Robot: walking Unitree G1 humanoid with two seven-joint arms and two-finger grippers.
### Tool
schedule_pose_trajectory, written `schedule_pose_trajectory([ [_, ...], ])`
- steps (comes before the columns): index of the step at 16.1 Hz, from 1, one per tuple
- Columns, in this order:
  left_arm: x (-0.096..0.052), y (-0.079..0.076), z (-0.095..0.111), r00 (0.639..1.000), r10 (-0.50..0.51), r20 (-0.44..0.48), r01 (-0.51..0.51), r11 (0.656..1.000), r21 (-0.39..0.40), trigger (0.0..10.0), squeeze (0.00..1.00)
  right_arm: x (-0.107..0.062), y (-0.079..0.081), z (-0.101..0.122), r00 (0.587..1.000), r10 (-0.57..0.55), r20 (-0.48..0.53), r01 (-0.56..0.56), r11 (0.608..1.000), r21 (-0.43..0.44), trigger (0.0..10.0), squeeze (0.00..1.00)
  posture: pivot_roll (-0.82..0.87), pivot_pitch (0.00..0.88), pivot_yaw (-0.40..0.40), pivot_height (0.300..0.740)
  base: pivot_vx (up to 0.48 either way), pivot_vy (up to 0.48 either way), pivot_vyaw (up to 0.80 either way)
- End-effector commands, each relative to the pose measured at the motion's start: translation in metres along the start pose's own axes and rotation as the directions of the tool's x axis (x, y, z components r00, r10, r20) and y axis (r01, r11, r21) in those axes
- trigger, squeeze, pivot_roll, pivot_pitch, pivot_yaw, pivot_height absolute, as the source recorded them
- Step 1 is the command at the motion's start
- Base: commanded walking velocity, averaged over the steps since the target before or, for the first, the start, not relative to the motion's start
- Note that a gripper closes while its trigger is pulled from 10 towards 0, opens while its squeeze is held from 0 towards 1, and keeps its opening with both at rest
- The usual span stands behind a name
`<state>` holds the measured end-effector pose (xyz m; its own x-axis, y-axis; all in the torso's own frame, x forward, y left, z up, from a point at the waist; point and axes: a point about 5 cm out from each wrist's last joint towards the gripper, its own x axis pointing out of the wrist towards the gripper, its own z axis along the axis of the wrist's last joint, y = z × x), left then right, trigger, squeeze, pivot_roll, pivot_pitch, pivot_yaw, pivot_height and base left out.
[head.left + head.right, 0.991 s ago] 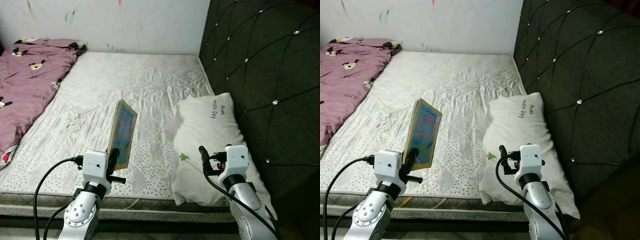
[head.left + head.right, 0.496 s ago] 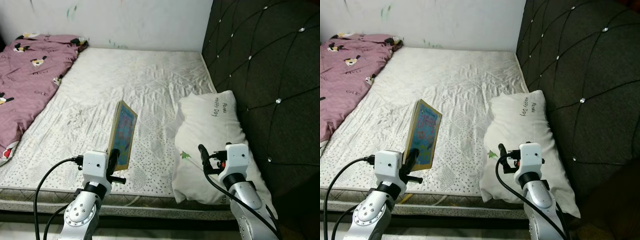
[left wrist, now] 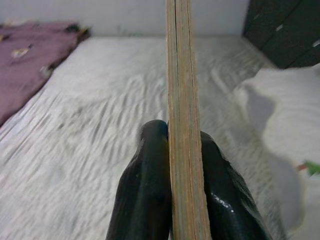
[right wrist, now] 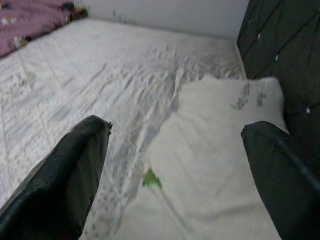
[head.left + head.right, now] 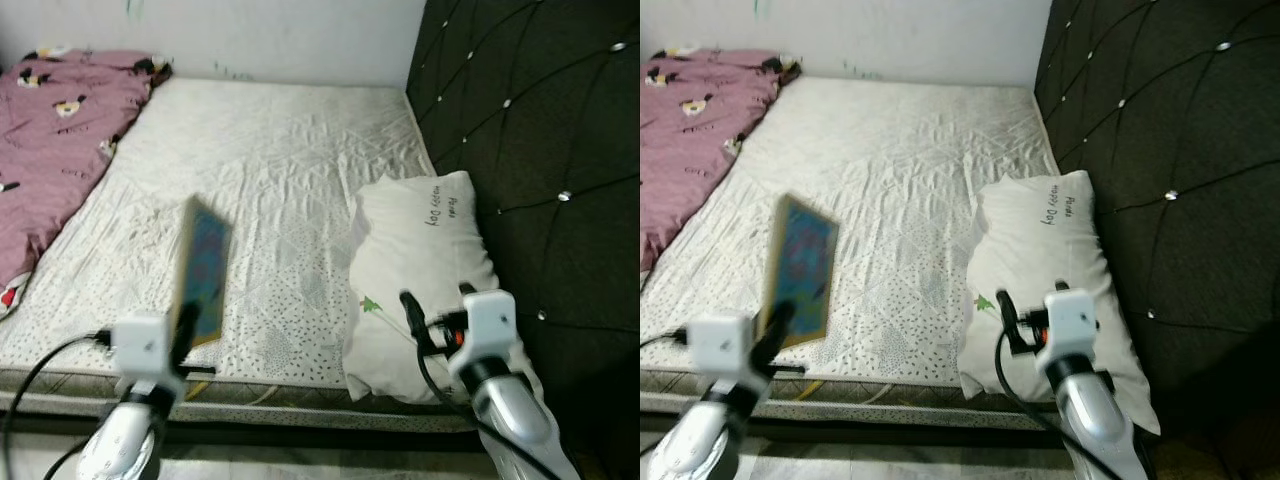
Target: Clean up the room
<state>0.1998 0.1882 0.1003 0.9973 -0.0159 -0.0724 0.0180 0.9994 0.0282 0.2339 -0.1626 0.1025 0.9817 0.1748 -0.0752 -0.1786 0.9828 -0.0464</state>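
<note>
My left end effector [image 3: 172, 150] is clenched on a thin book [image 5: 202, 270], held upright over the near edge of the bed [image 5: 280, 170]. My right end effector [image 4: 175, 165] is spread wide, empty, above the white pillow [image 5: 425, 260]. The book isn't put away yet, and the purple blanket [image 5: 50, 140] lies rumpled, so I judge tidying barely begun.
</note>
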Motion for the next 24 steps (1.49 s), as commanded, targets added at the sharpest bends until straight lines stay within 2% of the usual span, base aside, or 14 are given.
schedule_pose_trajectory([
  [1, -0.007, 0.003, 0.012, 0.999, 0.02, 0.04, -0.02, 1.0, 0.006, 10.0, 0.0, -0.007, -0.002, 0.003, 1.0, 0.009, -0.007, -0.009, 1.0, -0.005, 10.0, 0.0, 0.01, 0.127, -0.019, 0.74, 0.0, 0.0, 0.0],
  [4, -0.013, 0.002, 0.009, 1.0, 0.018, 0.016, -0.018, 1.0, 0.008, 10.0, 0.0, -0.01, -0.006, 0.002, 1.0, 0.007, -0.03, -0.007, 1.0, -0.007, 10.0, 0.0, 0.01, 0.127, -0.021, 0.74, 0.0, 0.0, 0.0],
  [10, -0.01, -0.002, 0.007, 1.0, 0.016, 0.014, -0.016, 1.0, 0.009, 10.0, 0.0, -0.01, -0.001, -0.001, 0.999, 0.015, -0.041, -0.015, 1.0, 0.008, 10.0, 0.0, 0.02, 0.119, -0.019, 0.74, 0.0, 0.0, 0.0],
  [12, -0.01, 0.001, 0.002, 0.999, 0.04, -0.007, -0.04, 0.999, -0.021, 10.0, 0.0, -0.008, 0.0, -0.002, 0.999, -0.003, -0.047, 0.005, 0.998, 0.062, 10.0, 0.0, 0.02, 0.115, -0.019, 0.74, 0.0, 0.0, 0.0],
  [19, -0.005, 0.003, -0.002, 0.999, 0.043, -0.011, -0.043, 0.999, -0.017, 10.0, 0.0, -0.003, 0.0, -0.007, 0.998, -0.013, -0.059, 0.019, 0.994, 0.107, 10.0, 0.0, 0.02, 0.096, -0.01, 0.666, 0.0, 0.0, 0.0],
  [22, 0.0, 0.007, 0.002, 0.997, 0.065, 0.034, -0.065, 0.998, 0.01, 10.0, 0.0, 0.004, 0.001, -0.004, 0.999, -0.039, -0.033, 0.044, 0.988, 0.146, 10.0, 0.0, 0.03, 0.08, 0.0, 0.626, 0.0, 0.0, 0.0],
  [24, 0.002, 0.008, 0.003, 0.996, 0.074, 0.045, -0.074, 0.997, 0.003, 10.0, 0.0, 0.007, 0.002, -0.003, 0.999, -0.048, -0.021, 0.05, 0.986, 0.156, 10.0, 0.0, 0.03, 0.071, 0.005, 0.616, 0.0, 0.0, 0.0],
])
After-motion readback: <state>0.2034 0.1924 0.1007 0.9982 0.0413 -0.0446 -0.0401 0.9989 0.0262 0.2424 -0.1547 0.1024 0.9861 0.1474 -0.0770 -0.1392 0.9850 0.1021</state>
